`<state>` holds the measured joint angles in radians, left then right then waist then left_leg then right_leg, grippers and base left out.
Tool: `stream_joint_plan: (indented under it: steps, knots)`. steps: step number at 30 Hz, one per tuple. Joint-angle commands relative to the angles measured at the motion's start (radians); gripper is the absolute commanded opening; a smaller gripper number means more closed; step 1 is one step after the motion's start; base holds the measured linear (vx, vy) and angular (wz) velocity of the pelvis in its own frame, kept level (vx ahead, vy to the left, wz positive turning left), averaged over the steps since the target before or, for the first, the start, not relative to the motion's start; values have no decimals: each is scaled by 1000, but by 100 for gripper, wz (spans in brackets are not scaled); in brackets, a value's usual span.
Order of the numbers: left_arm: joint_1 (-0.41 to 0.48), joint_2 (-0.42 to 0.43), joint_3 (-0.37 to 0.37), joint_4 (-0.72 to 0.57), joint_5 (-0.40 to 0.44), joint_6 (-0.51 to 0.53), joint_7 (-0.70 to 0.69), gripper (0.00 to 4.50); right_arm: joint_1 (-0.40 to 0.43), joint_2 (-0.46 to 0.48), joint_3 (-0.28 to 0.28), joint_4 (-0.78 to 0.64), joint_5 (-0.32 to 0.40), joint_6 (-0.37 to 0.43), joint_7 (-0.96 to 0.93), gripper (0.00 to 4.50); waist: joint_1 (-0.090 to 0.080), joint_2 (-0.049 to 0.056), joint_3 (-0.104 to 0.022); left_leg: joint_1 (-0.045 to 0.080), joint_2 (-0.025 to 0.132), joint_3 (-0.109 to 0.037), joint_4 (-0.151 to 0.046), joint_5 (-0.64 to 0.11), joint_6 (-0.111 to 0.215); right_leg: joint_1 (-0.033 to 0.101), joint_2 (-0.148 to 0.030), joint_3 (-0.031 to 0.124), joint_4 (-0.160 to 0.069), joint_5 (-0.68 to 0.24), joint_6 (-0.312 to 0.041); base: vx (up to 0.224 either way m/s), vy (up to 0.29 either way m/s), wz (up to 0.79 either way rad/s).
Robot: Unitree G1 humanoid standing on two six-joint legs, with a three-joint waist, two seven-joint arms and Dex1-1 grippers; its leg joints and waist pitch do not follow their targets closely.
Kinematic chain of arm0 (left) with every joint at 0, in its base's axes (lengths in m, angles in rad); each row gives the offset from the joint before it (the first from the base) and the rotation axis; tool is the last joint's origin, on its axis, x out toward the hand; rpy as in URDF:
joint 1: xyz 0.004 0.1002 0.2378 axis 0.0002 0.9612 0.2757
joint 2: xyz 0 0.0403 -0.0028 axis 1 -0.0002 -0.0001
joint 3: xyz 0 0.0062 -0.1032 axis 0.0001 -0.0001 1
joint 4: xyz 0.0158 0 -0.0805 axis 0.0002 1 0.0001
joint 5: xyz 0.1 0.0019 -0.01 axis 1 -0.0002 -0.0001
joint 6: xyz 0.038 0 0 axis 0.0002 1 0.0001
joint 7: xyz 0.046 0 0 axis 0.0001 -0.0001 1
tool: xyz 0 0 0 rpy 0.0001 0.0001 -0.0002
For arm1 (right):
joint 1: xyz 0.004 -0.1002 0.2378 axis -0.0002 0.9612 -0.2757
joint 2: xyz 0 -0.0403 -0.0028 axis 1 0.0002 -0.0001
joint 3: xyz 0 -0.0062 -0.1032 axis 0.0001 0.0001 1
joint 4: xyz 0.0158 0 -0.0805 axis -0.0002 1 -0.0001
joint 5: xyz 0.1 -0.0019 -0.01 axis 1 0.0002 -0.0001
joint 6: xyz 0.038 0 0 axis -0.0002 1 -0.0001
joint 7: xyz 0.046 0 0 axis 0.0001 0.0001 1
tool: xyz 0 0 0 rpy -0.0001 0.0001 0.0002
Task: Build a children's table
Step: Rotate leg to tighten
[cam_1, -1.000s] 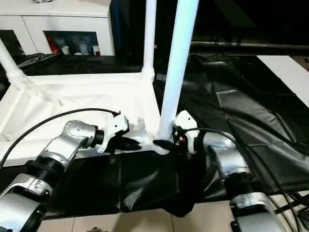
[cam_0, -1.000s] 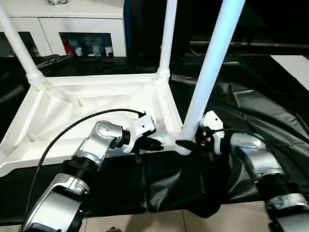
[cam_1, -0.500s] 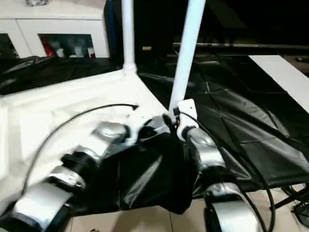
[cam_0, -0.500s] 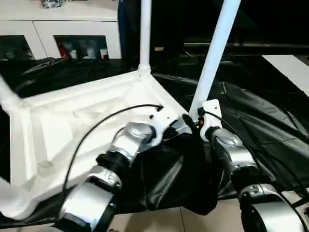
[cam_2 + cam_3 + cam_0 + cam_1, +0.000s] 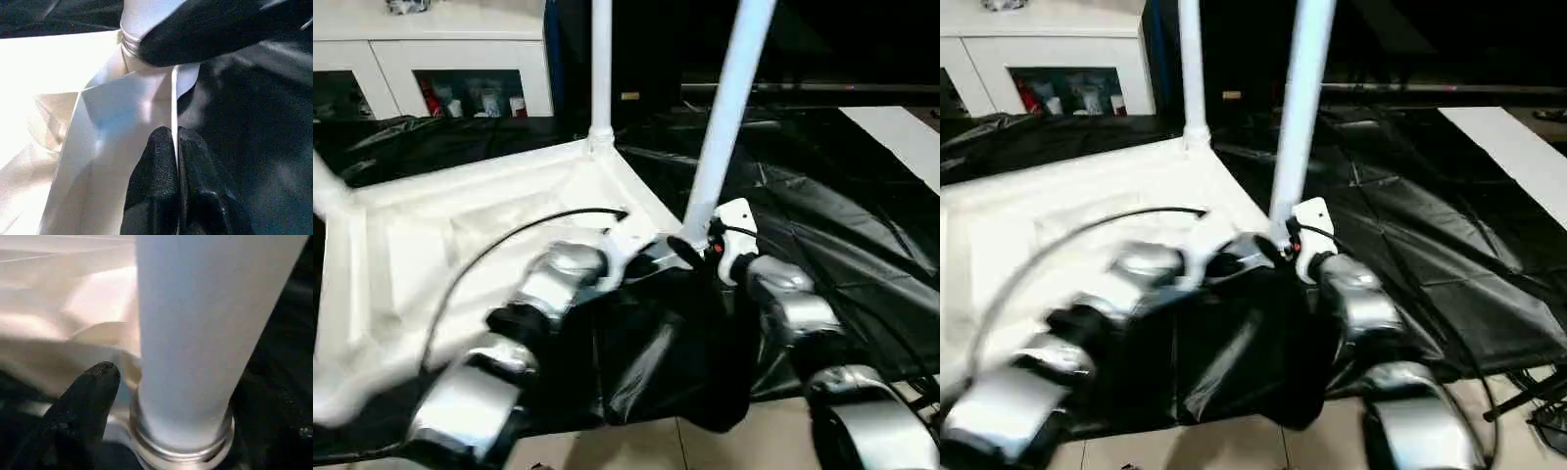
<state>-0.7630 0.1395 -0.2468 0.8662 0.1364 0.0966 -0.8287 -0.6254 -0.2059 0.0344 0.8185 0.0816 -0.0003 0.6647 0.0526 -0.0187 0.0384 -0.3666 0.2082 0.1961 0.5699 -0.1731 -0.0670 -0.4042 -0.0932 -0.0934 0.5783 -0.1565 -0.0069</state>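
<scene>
The white tabletop point(image 5: 460, 225) lies upside down on the black cloth, turned at an angle. Its legs stand upright in the corner sockets: one at the near right corner point(image 5: 724, 127), one at the far corner point(image 5: 600, 69), one at the left point(image 5: 328, 191). My left gripper point(image 5: 175, 142) is shut on the thin rim of the tabletop, right beside the near right leg's socket. My right gripper point(image 5: 698, 245) stands open around that leg's base. In the right wrist view one finger point(image 5: 90, 391) sits a little clear of the leg point(image 5: 195, 333).
A white cabinet point(image 5: 460, 59) with shelves stands behind the work table. The black cloth point(image 5: 822, 186) lies wrinkled to the right and hangs over the front edge point(image 5: 666, 372). A white surface point(image 5: 901, 117) shows at the far right.
The tabletop has swung round on the cloth. Its near right corner has moved away from me with both grippers at it, and the left side has come nearer.
</scene>
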Motion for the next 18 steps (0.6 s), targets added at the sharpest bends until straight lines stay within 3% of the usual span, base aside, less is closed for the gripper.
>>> stream_joint_plan:
  steps: [1, 6, 8, 15, 18]
  knots:
    - [29, 11, -17, -30, -28, -42, -95, 0, 22, -26, 60, -64, 10, 17, 149, 370, 5, -11, -59, 5, 27, -13, -59, -227, 80, 49, -58, 45, -69, -301, -184, 0, 0, 0]
    - [60, 68, -20, -89, -75, -37, -249, 0, 67, -100, 100, -140, 22, 42, 321, 370, 14, -7, -62, 8, 32, -8, -55, -177, 95, 53, -55, 46, -50, -171, -244, 0, 0, 0]
    - [68, 91, -23, -98, -80, -36, -296, 0, 80, -121, 110, -172, 31, 62, 371, 370, 18, -6, -61, 10, 32, -5, -54, -177, 98, 53, -54, 47, -49, -163, -249, 0, 0, 0]
    - [79, 125, -20, -116, -89, -25, -350, 0, 95, -143, 131, -205, 20, 66, 412, 370, 23, -5, -56, 15, 32, -7, -59, -234, 54, 48, -58, 49, -61, -271, -222, 0, 0, 0]
    - [82, 127, -19, -127, -90, -18, -355, 0, 91, -133, 130, -193, 9, 55, 401, 370, 24, -6, -57, 14, 32, -8, -60, -227, 49, 48, -58, 49, -59, -265, -217, 0, 0, 0]
